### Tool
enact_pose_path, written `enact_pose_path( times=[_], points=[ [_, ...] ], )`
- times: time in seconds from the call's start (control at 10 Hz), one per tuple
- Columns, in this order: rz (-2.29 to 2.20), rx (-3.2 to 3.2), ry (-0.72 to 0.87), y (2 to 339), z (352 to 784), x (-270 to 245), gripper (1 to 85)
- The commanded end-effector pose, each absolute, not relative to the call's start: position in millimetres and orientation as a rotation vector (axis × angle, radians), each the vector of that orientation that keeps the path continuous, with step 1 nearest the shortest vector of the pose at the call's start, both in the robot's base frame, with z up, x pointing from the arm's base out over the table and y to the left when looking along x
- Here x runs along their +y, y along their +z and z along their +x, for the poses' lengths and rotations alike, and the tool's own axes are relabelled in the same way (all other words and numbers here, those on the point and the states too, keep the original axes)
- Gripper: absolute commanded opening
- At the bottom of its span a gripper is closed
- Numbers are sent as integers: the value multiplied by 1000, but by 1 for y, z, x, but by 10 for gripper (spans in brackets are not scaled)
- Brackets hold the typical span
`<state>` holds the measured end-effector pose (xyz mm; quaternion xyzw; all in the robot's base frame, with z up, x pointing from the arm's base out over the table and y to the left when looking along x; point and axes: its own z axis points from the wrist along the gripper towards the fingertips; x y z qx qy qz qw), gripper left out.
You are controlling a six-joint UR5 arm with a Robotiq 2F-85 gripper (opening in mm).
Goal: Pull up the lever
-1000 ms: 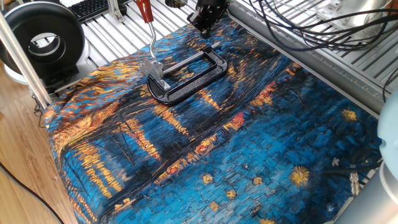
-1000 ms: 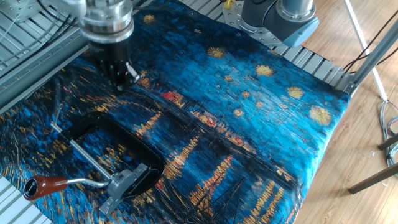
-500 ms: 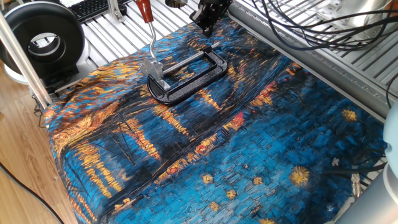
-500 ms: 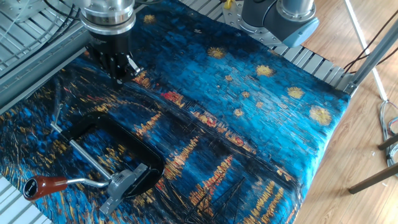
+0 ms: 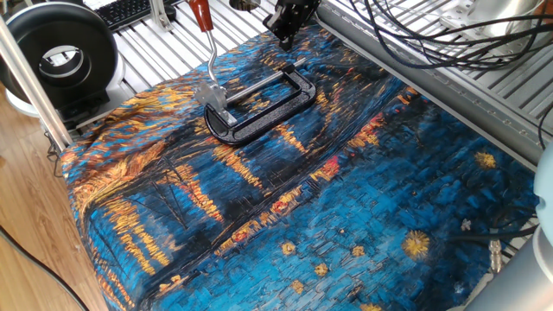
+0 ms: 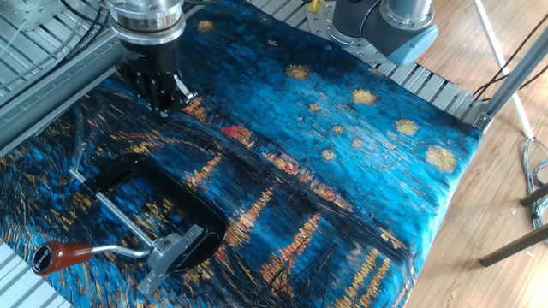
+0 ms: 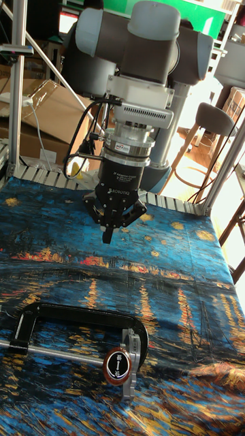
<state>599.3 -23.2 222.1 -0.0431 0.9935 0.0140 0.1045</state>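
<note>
One end effector above the cloth, lever untouched

One UR5 arm hangs over the table, which is draped in a blue and orange starry-night cloth (image 6: 360, 162). End effector (image 7: 108, 236) points straight down, fingers drawn together to a narrow point, nothing between them. It hovers well above the cloth; the tip does not touch the fabric.

C-clamp (image 5: 259, 108) lies flat on the cloth: black cast frame, silver screw bar running through its open middle. In the tall fixed view the frame sits nearer the camera than the end effector, well apart from it. In the other fixed view the end effector (image 6: 161, 104) stands beyond the closed far end of the frame, clear of it.

Lever (image 6: 98, 251) is hinged to a silver bracket (image 6: 171, 252) at the frame's screw end. Thin curved silver arm, red coated tip (image 6: 62, 254). In one fixed view the lever (image 5: 212, 60) rises from the bracket toward the cloth's far edge, red tip (image 5: 201, 13) over the ribbed metal table surface (image 5: 164, 47) past the cloth. In the tall fixed view the tip is seen end-on as a round red knob (image 7: 120, 364) at the front of the clamp.

Black cables (image 5: 415, 34) cross the bare table behind the arm. Black round device (image 5: 56, 56) stands at the corner, off the cloth.
</note>
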Motion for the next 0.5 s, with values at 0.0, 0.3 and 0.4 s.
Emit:
enact_pose_path(
  times=[0.0, 0.3, 0.4],
  points=[
    [-66, 2938, 91, 220, 600, -20, 17],
    [-13, 3028, 59, 221, 572, -22, 17],
    [-16, 3037, 52, 221, 568, -23, 17]
  ],
)
